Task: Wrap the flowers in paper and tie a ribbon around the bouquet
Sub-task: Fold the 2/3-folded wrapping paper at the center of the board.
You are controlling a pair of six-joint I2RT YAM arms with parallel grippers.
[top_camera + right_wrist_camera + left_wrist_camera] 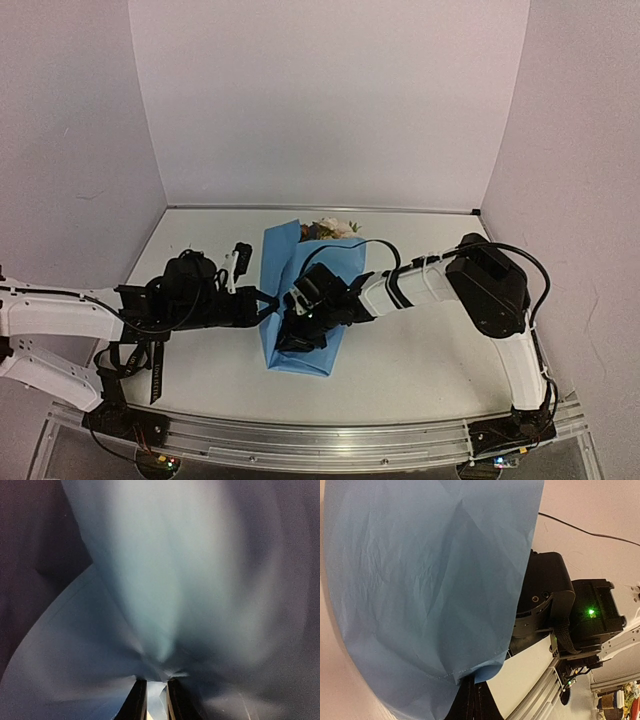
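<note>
Right pincer (154, 692) stands narrow, its two dark fingers pinched on a gathered fold of the paper (278, 260); in its wrist view the creases run together into the gap between them. It bears down on the lower middle of the bundle, coming in from the right side.

From that pinch the bundle's long axis runs straight away from the arm bases. The narrow folded end lies toward the near edge of the desk (420, 360). The wide end lies at the far side, where the flowers (330, 228) show cream and orange just past the paper's rim.

Left pincer (265, 303) is closed and sits just beside the paper's left edge, about level with the right one, so the two face each other across the bundle. A thin dark strand seems to run from it toward the paper, but I cannot tell whether it is gripped. In the left wrist view the fingertips show in front of the blue sheet.

Farther out, the ribbon (155, 375) hangs by the left arm, well apart from the bundle. As I judge it, the tie must cross the long axis at the pinched waist. The left arm is the nearer one to bring the ribbon there, while the right holds the fold shut.
</note>
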